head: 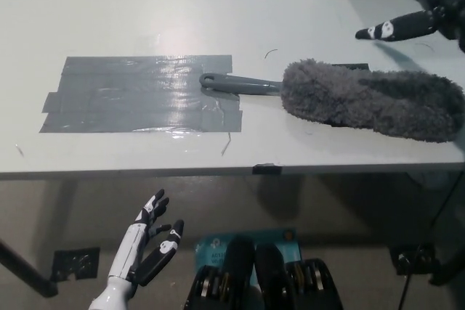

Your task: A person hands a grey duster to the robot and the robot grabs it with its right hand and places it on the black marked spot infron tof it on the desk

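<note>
duster (370, 101) laid right of centre, only handle tip on tape patch (138, 94) | right hand (418, 5) released, upper right | left hand (149, 245) spread, lower left

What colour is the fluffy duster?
The fluffy duster is dark grey, handle included, seen best in the head view.

We see the duster (367, 99) lying flat on the worktop (145, 5), below and to the left of the right robot hand (418, 12), which hangs apart from it at the upper right corner. Its handle (240, 83) points further left from that robot hand, and the handle's tip rests on the right edge of the taped patch (138, 94). The left robot hand (145, 248) sits well apart, below the worktop's near edge, under the taped patch.
</note>
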Available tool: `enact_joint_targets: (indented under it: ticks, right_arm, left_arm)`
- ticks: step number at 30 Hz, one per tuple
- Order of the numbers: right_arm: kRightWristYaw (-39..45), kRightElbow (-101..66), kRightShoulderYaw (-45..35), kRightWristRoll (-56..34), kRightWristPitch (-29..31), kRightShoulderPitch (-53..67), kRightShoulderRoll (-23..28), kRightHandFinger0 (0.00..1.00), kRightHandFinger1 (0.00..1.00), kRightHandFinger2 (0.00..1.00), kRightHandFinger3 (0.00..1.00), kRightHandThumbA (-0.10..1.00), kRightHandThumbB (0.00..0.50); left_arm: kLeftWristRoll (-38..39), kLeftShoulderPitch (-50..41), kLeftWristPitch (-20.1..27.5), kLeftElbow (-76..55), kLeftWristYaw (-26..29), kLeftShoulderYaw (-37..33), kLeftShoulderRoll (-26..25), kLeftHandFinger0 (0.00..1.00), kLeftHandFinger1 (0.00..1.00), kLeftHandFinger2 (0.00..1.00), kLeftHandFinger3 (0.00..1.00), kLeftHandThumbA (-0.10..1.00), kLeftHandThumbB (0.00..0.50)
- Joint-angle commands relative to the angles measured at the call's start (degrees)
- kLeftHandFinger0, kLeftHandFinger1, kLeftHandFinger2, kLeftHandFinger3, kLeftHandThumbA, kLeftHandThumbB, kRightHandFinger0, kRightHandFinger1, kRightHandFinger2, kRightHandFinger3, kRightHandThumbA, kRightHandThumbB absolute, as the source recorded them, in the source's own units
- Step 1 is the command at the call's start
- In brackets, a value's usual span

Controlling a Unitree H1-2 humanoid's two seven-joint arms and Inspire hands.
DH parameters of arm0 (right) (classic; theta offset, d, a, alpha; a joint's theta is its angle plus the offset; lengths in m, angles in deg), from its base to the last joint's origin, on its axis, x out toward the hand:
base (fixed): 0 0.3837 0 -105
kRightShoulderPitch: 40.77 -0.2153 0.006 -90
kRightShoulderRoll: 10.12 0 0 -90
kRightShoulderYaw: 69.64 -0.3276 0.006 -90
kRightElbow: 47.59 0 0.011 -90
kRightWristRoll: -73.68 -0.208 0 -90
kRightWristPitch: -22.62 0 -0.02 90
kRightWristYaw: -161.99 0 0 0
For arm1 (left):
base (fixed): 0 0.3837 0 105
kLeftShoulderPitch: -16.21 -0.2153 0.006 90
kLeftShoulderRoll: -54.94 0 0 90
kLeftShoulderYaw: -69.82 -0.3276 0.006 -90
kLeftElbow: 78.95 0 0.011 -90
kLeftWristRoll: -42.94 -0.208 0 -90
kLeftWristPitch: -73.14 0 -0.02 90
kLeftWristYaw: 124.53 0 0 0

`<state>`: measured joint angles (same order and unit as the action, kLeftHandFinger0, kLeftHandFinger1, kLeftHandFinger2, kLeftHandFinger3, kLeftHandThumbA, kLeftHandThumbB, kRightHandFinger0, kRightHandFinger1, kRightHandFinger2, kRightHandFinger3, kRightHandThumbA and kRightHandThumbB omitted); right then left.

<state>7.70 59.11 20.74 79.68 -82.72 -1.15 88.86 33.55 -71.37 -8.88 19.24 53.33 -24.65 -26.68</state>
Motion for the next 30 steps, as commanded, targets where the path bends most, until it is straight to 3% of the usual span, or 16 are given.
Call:
enact_joint_targets:
  ticks: [1,3,8,10,15,18,19,20,21,22,25,28,30]
  right_arm:
    - [1.1,-52.7,-15.3,-33.5,-11.3,7.0,7.1,1.00,1.00,1.00,1.00,1.00,0.500]
    - [-1.3,-57.7,-14.3,-31.4,-10.7,13.3,4.6,1.00,1.00,1.00,1.00,1.00,0.500]
    - [-4.9,-60.6,-8.0,-23.3,-0.7,31.9,-5.3,1.00,1.00,1.00,1.00,1.00,0.479]
    - [-5.4,-57.0,-5.1,-19.6,4.5,38.2,-9.6,1.00,1.00,1.00,1.00,1.00,0.434]
    - [-5.4,-46.6,-2.8,-15.4,11.4,46.8,-15.7,1.00,1.00,1.00,1.00,1.00,0.386]
    - [-7.3,-37.7,-2.8,-11.2,15.8,49.5,-18.9,1.00,1.00,1.00,1.00,1.00,0.335]
    - [-8.0,-33.8,-2.6,-9.4,18.0,50.1,-19.9,1.00,1.00,1.00,1.00,1.00,0.289]
    - [-8.0,-32.7,-2.7,-8.8,18.8,50.4,-20.3,1.00,1.00,1.00,1.00,1.00,0.286]
    - [-9.3,-27.0,-2.1,-5.8,21.2,50.4,-20.8,1.00,1.00,1.00,1.00,1.00,0.228]
    - [-10.0,-23.3,-1.5,-4.0,21.7,50.3,-21.1,1.00,1.00,1.00,1.00,1.00,0.217]
    - [-9.7,-20.0,-1.2,-3.7,22.6,49.8,-20.9,1.00,1.00,1.00,1.00,1.00,0.236]
    - [-10.1,-17.5,-2.0,-3.7,22.1,49.1,-19.8,1.00,1.00,1.00,1.00,1.00,0.298]
    - [-10.6,-17.3,-1.8,-3.1,21.3,49.0,-19.8,1.00,1.00,1.00,1.00,1.00,0.290]
  left_arm:
    - [0.1,2.9,1.6,-1.3,-1.4,-0.2,-1.9,0.86,1.00,1.00,1.00,0.64,0.142]
    - [0.3,2.8,1.4,-1.4,-1.5,-0.2,-1.8,0.87,1.00,1.00,1.00,0.68,0.155]
    - [0.5,2.1,1.5,-1.4,-1.2,-0.1,-1.4,0.87,1.00,1.00,1.00,0.72,0.141]
    - [0.5,1.9,1.4,-1.5,-1.2,-0.1,-1.3,0.88,1.00,1.00,1.00,0.74,0.133]
    - [0.9,0.8,1.7,-1.7,-1.2,-0.2,-1.1,0.87,1.00,1.00,1.00,0.73,0.126]
    - [0.5,0.5,2.1,-1.5,-0.9,-0.3,-0.9,0.86,1.00,1.00,1.00,0.74,0.123]
    - [0.6,0.2,2.0,-1.6,-0.9,-0.4,-0.8,0.87,1.00,1.00,1.00,0.75,0.123]
    - [0.6,-0.1,2.1,-1.7,-0.8,-0.5,-0.6,0.87,1.00,1.00,1.00,0.75,0.123]
    - [0.7,-0.6,2.6,-1.8,-0.7,-0.5,-0.4,0.87,1.00,1.00,1.00,0.76,0.109]
    - [0.7,-1.0,3.2,-1.9,-0.5,-0.5,-0.5,0.87,1.00,1.00,1.00,0.77,0.102]
    - [-0.1,-0.9,3.8,-2.0,-0.2,-0.6,-0.8,0.84,1.00,1.00,1.00,0.81,0.090]
    - [0.0,0.4,4.4,-1.2,0.0,-0.8,-0.6,0.81,1.00,1.00,1.00,0.85,0.104]
    - [0.3,0.5,4.5,-1.2,0.1,-0.6,-0.6,0.81,1.00,1.00,1.00,0.83,0.099]
